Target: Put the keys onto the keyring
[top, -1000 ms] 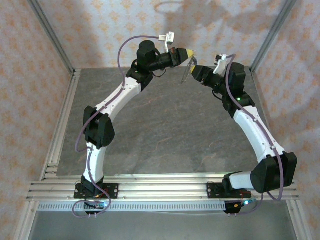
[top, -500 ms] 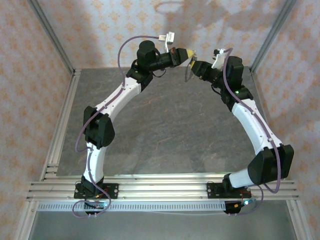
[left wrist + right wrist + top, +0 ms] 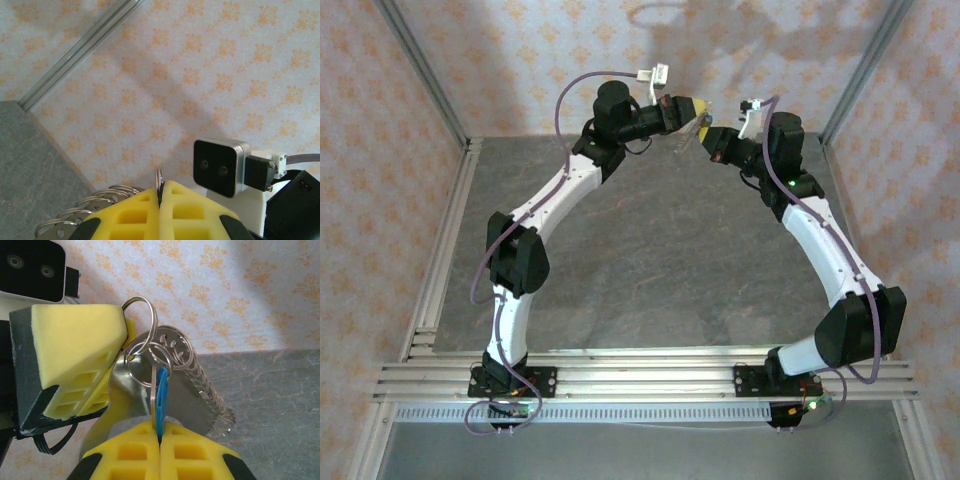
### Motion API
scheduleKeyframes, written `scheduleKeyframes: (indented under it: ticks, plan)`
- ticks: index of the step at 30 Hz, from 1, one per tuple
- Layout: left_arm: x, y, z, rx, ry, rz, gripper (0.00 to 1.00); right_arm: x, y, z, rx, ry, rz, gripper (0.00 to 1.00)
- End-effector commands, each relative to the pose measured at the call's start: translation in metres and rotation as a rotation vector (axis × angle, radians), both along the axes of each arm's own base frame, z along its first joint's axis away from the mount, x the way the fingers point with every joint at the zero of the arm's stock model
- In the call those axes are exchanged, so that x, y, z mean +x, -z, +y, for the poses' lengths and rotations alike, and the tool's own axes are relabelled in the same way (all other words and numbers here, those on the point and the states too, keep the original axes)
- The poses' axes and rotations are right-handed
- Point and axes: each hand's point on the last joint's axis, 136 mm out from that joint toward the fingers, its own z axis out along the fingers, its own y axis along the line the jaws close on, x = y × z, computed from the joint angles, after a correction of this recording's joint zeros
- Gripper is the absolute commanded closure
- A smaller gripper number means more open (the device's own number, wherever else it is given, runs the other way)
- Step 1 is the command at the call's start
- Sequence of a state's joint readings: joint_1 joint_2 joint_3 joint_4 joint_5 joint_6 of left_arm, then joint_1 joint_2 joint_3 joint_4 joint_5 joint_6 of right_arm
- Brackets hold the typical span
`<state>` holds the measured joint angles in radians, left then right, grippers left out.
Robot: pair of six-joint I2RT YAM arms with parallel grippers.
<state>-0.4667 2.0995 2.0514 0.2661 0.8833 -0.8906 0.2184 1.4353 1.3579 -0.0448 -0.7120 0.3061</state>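
Note:
High above the back of the table, my left gripper (image 3: 697,108) and right gripper (image 3: 711,140) meet tip to tip. The left gripper (image 3: 161,187) is shut on the thin metal edge of the keyring (image 3: 159,176). In the right wrist view, the keyring (image 3: 141,322) is a bundle of split rings beside a metal plate with a coil of rings (image 3: 202,377) along one side. The right gripper (image 3: 160,433) is shut on the blue-headed key (image 3: 161,392), with a flat metal key pressed next to it. The key's head reaches up into one ring.
The grey stone-patterned table (image 3: 650,260) lies far below both grippers. Patterned walls (image 3: 520,60) and aluminium frame posts (image 3: 420,70) close in the back and sides. The right wrist camera (image 3: 220,167) sits close in front of the left fingers.
The right arm has moved slightly left toward the left gripper, and its jaws have shut on the blue key. The left arm has stayed put.

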Motion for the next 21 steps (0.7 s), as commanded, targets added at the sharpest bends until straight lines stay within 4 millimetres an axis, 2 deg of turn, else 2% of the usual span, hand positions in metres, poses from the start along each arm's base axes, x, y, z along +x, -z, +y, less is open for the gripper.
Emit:
scheduleKeyframes:
  ticks: [1,7,9,16,21]
  plan:
    - [-0.015,-0.041,0.006,-0.053,0.012,-0.102,1.00,-0.015,-0.010,0.013,0.021,-0.070,-0.029,1.00]
    - [-0.017,-0.037,0.004,-0.050,0.011,-0.100,1.00,-0.023,-0.014,0.040,0.038,-0.158,-0.031,1.00]
    - [-0.017,-0.037,0.003,-0.049,0.013,-0.100,1.00,-0.024,-0.015,0.044,0.036,-0.168,-0.030,1.00]
    - [-0.018,-0.037,0.004,-0.051,0.014,-0.100,1.00,-0.019,-0.007,0.035,0.012,-0.110,-0.025,1.00]
    - [-0.020,-0.040,0.005,-0.056,0.010,-0.107,1.00,-0.013,-0.006,0.026,0.062,-0.068,-0.021,1.00]
